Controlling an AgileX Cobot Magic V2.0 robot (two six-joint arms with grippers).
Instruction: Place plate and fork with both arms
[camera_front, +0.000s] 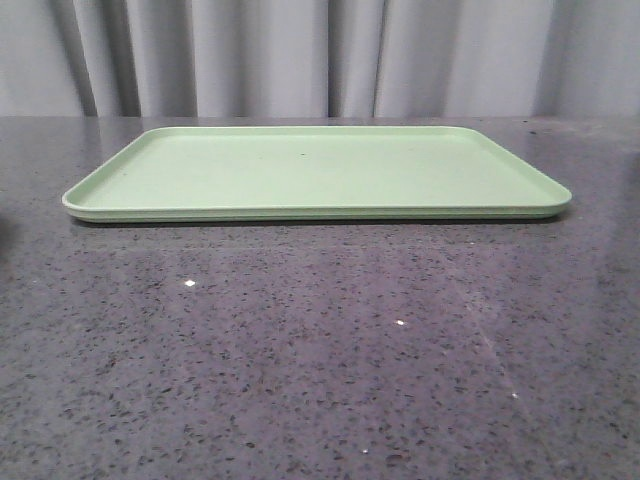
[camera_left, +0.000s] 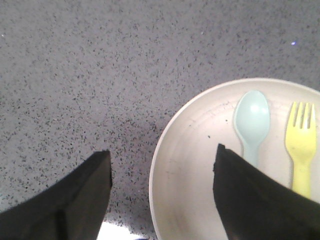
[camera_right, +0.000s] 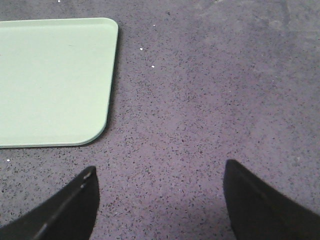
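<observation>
A dark speckled stone table (camera_front: 320, 380) was seen from the front, with a flat light green tray (camera_front: 315, 170) lying empty at its far middle; neither arm nor the tableware was caught in that view. In the left wrist view, the left gripper (camera_left: 162, 195) was held with its fingers spread wide, one finger over bare table and the other over the plate (camera_left: 190, 165), so that the plate's rim fell between them, apparently lined up for a pinch on that edge. The plate was shown as round, shallow and pale cream, matte, with faint scuffs. On it lay the fork (camera_left: 301, 145), small, yellow and short-tined, just beside a pale blue spoon (camera_left: 252, 122), the two apart and parallel. In the right wrist view, the right gripper (camera_right: 160, 200) was likewise spread and empty, hanging over bare table near a rounded corner of the tray, seemingly kept waiting.
</observation>
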